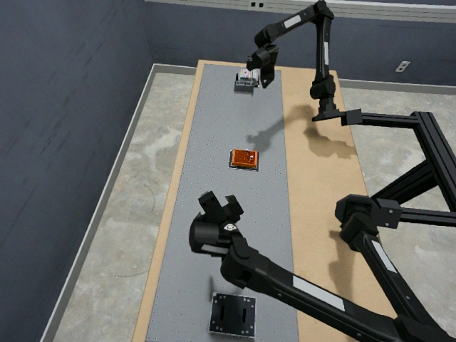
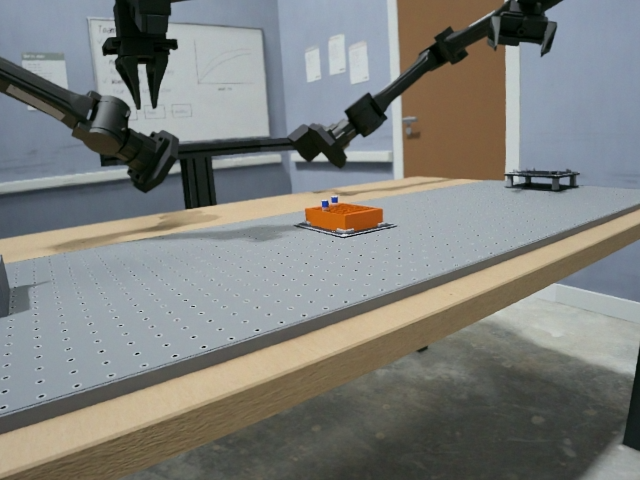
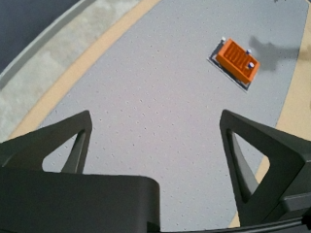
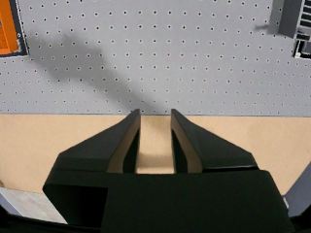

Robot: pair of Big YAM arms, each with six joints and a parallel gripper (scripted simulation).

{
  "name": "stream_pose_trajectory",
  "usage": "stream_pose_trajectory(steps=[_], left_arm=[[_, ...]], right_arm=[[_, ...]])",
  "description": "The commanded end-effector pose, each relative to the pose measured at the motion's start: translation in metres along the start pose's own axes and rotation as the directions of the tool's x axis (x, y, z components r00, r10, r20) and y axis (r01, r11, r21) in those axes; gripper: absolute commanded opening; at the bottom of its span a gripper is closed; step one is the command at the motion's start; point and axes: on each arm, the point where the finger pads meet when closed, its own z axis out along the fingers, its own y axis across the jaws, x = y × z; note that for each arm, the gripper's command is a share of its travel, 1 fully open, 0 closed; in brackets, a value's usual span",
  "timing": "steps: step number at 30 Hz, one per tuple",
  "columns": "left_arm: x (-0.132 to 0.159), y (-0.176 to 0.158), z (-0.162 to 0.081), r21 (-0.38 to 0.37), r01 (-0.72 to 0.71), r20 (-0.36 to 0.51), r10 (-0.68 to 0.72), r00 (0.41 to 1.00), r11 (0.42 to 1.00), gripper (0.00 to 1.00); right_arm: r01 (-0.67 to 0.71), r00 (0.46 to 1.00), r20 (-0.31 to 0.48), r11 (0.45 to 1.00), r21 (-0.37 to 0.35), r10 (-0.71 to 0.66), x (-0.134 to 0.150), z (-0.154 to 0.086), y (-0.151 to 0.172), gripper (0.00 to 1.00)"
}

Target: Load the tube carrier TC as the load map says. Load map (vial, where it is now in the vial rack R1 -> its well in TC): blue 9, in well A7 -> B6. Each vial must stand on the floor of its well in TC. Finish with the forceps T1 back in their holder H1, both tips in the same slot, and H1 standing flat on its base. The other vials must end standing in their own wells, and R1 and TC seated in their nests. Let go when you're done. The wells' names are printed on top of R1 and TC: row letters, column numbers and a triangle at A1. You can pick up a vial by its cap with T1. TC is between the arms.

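Observation:
The orange tube carrier TC (image 1: pixel 234 159) (image 2: pixel 361 220) (image 3: pixel 222 57) (image 4: pixel 6 29) sits on its nest mid-table. Two blue-capped vials stand in it, one cap (image 1: pixel 251 157) (image 2: pixel 325 204) (image 3: pixel 251 65) and another cap (image 1: pixel 246 150) (image 2: pixel 334 199) (image 3: pixel 248 51); their numbers and wells are unreadable. At the far end, the pale rack R1 (image 1: pixel 244 74) stands behind a grey slotted block (image 1: pixel 244 88) (image 4: pixel 291 19), seemingly H1. T1 cannot be made out. My left gripper (image 1: pixel 221 199) (image 2: pixel 519 49) (image 3: pixel 155 116) is wide open and empty, high above the table. My right gripper (image 2: pixel 146 105) (image 4: pixel 155 116) is partly open and empty, high near the far end.
A black raised platform (image 1: pixel 232 313) (image 2: pixel 541 174) stands at the near end, beneath the left arm's side. Part of a black nest corner (image 4: pixel 302 52) shows beside the grey block. A wooden table edge (image 1: pixel 167 216) runs along the grey perforated board (image 1: pixel 257 235).

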Motion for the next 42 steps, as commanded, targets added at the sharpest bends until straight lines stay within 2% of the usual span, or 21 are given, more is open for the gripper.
stream_pose_trajectory(steps=[1, 3, 5, 9, 12, 14, 18, 20, 23, 24, 26, 28, 29, 34, 37, 38, 40, 42], left_arm=[[0.001, -0.020, -0.001, 0.028, 0.064, -0.026, -0.064, 0.998, 0.998, 1.00], [0.001, -0.020, -0.001, 0.028, 0.064, -0.026, -0.064, 0.998, 0.998, 1.00], [0.006, -0.029, 0.010, 0.042, 0.100, -0.076, -0.097, 0.992, 0.994, 1.00], [0.014, -0.041, 0.014, 0.039, 0.174, -0.147, -0.167, 0.975, 0.984, 1.00], [0.032, -0.035, 0.009, 0.016, 0.209, -0.143, -0.205, 0.968, 0.978, 1.00], [0.024, -0.055, 0.018, 0.030, 0.212, -0.184, -0.203, 0.962, 0.977, 1.00], [0.034, -0.067, 0.021, 0.005, 0.276, -0.248, -0.266, 0.931, 0.961, 1.00], [0.034, -0.067, 0.021, 0.005, 0.276, -0.248, -0.266, 0.931, 0.961, 1.00], [0.043, -0.075, 0.023, -0.024, 0.322, -0.295, -0.314, 0.902, 0.947, 1.00], [0.048, -0.072, 0.014, -0.035, 0.334, -0.276, -0.330, 0.903, 0.942, 1.00], [0.051, -0.080, 0.015, -0.044, 0.343, -0.289, -0.341, 0.894, 0.938, 1.00], [0.056, -0.089, 0.023, -0.059, 0.361, -0.331, -0.359, 0.872, 0.931, 1.00], [0.059, -0.089, 0.016, -0.065, 0.368, -0.315, -0.369, 0.875, 0.928, 1.00], [0.073, -0.106, 0.026, -0.131, 0.415, -0.396, -0.432, 0.811, 0.900, 1.00], [0.076, -0.109, 0.026, -0.141, 0.421, -0.402, -0.441, 0.803, 0.896, 1.00], [0.088, -0.104, 0.029, -0.173, 0.449, -0.422, -0.478, 0.770, 0.877, 1.00], [0.084, -0.117, 0.026, -0.189, 0.444, -0.426, -0.480, 0.766, 0.876, 1.00], [0.091, -0.122, 0.026, -0.231, 0.458, -0.441, -0.511, 0.738, 0.859, 1.00]], right_arm=[[-0.022, 1.000, 0.008, 1.000, -0.005, 0.022, -0.005, -0.006, -0.002, 0.23], [-0.022, 1.000, 0.008, 1.000, -0.005, 0.022, -0.005, -0.006, -0.002, 0.23], [-0.022, 1.000, 0.008, 1.000, -0.005, 0.022, -0.005, -0.006, -0.002, 0.23], [-0.022, 1.000, 0.008, 1.000, -0.005, 0.022, -0.005, -0.006, -0.002, 0.23], [-0.022, 1.000, 0.008, 1.000, -0.005, 0.022, -0.005, -0.006, -0.002, 0.23], [-0.022, 1.000, 0.008, 1.000, -0.005, 0.022, -0.005, -0.006, -0.002, 0.23], [-0.022, 1.000, 0.008, 1.000, -0.005, 0.022, -0.005, -0.006, -0.002, 0.23], [-0.022, 1.000, 0.008, 1.000, -0.005, 0.022, -0.005, -0.006, -0.002, 0.23], [-0.022, 1.000, 0.008, 1.000, -0.005, 0.022, -0.005, -0.006, -0.002, 0.23], [-0.022, 1.000, 0.008, 1.000, -0.005, 0.022, -0.005, -0.006, -0.002, 0.23], [-0.022, 1.000, 0.008, 1.000, -0.005, 0.022, -0.005, -0.006, -0.002, 0.23], [-0.022, 1.000, 0.008, 1.000, -0.005, 0.022, -0.005, -0.006, -0.002, 0.23], [-0.022, 1.000, 0.008, 1.000, -0.005, 0.022, -0.005, -0.006, -0.002, 0.23], [-0.022, 1.000, 0.008, 1.000, -0.005, 0.022, -0.005, -0.006, -0.002, 0.23], [-0.022, 1.000, 0.008, 1.000, -0.005, 0.022, -0.005, -0.006, -0.002, 0.23], [-0.022, 1.000, 0.008, 1.000, -0.005, 0.022, -0.005, -0.006, -0.002, 0.23], [-0.022, 1.000, 0.008, 1.000, -0.005, 0.022, -0.005, -0.006, -0.002, 0.23], [-0.022, 1.000, 0.008, 1.000, -0.005, 0.022, -0.005, -0.006, -0.002, 0.23]])
